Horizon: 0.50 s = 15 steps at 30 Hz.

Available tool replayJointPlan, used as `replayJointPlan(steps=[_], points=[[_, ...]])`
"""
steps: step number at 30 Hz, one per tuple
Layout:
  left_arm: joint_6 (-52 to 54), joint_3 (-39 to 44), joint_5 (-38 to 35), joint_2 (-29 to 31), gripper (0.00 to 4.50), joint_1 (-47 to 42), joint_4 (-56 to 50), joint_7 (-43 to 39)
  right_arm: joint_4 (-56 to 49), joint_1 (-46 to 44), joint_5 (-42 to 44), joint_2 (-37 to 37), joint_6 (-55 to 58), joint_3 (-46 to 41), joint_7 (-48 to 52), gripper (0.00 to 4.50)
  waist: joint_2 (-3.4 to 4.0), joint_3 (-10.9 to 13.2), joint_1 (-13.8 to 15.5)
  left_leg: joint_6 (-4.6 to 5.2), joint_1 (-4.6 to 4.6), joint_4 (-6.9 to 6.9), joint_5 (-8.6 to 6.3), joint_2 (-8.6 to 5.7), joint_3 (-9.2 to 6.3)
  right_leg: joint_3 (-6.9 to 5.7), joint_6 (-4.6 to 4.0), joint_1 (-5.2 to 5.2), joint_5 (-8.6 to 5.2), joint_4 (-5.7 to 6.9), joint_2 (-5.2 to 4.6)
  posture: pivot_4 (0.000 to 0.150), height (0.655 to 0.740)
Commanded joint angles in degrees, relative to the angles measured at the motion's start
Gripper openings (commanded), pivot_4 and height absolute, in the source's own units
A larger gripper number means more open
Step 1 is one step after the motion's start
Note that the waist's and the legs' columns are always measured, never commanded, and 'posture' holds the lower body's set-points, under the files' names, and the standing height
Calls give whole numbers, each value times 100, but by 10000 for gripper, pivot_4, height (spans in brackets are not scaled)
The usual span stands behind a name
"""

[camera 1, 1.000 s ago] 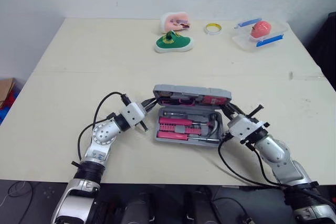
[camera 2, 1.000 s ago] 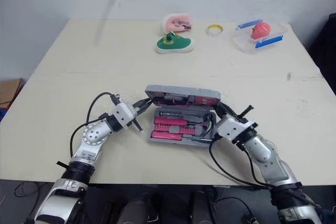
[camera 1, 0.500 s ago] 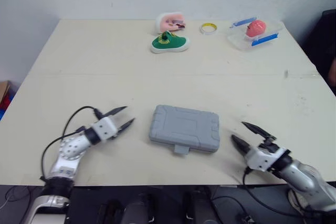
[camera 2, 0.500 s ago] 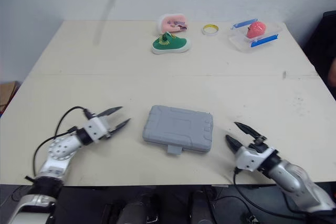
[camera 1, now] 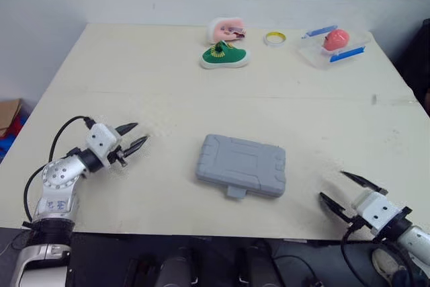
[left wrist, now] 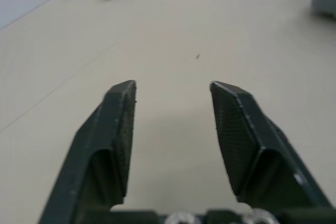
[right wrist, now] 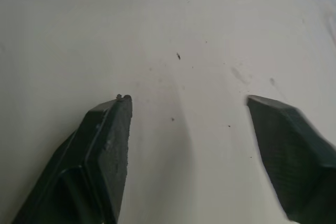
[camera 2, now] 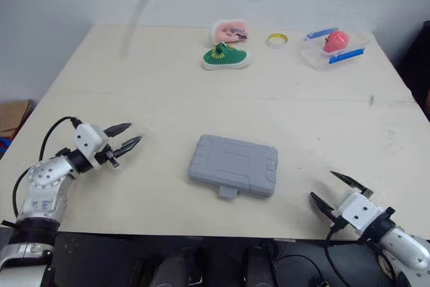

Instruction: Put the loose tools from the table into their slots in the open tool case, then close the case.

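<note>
The case (camera 1: pixel 242 166) lies flat and shut in the middle of the table (camera 1: pixel 134 78), so packing and closing look done to me, and my left gripper (camera 1: pixel 140 132) and right gripper (camera 1: pixel 332 185) both hang empty, fingers spread, well apart from it.

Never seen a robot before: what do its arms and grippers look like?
The left arm and right arm are silver-grey metal with looping black cables. The left gripper and right gripper are white blocks, each with two black pointed fingers.

tool case (camera 1: pixel 242 165) mid-table, shoe (camera 1: pixel 224 56) far behind
</note>
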Motion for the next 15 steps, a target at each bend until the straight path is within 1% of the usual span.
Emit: replayJointPlan(steps=[1, 2, 4, 5, 8, 10, 15], points=[[367, -436, 203, -249, 3518, -802, 10, -189, -1160, 40, 560, -146, 921, 371, 714, 19295, -4, -2, 13, 5, -5, 6, 2, 0, -3, -3, 0, -2, 0, 3, 0, 1500, 7400], [427, -580, 317, -378, 1, -1072, 214, -234, -1290, -59, 490, -103, 1142, 547, 762, 14158, -4, -3, 21, 6, -5, 8, 3, -2, -2, -3, 0, -1, 1, 5, -1, 1500, 7400], [499, -764, 434, -567, 0, -1429, 508, -326, -1473, -197, 405, -1, 1465, 739, 857, 6187, -5, -3, 33, 10, -9, 11, -1, -6, 5, 1, 2, -6, 1, 3, 0, 1500, 7400], [577, -865, 464, -701, 0, -1634, 713, -423, -1528, -299, 370, 52, 1645, 857, 894, 473, -5, -3, 33, 10, -15, 10, -1, -5, 9, 1, 2, -13, 1, 2, 2, 1500, 7400], [408, -1164, 760, -1175, 0, -2296, 1546, -544, -1533, -588, 109, 161, 2116, 1186, 1013, 473, -9, -1, 60, 12, -25, 19, 1, -5, 14, -24, 2, -20, 1, 3, 14, 1500, 7400], [361, -1342, 946, -1460, 0, -2673, 2099, -676, -1435, -793, -55, 273, 2237, 1327, 1080, 473, -17, 3, 90, 18, -33, 32, 4, -7, 17, -44, 4, -26, 2, 9, 13, 1500, 7400], [-202, -1447, 1255, -1932, 0, -3242, 3206, -613, -1208, -1183, -397, 507, 2359, 1402, 1139, 473, -31, 11, 72, 24, -34, 49, -3, 1, 17, -43, 8, -24, 5, 11, 14, 1500, 7400]])
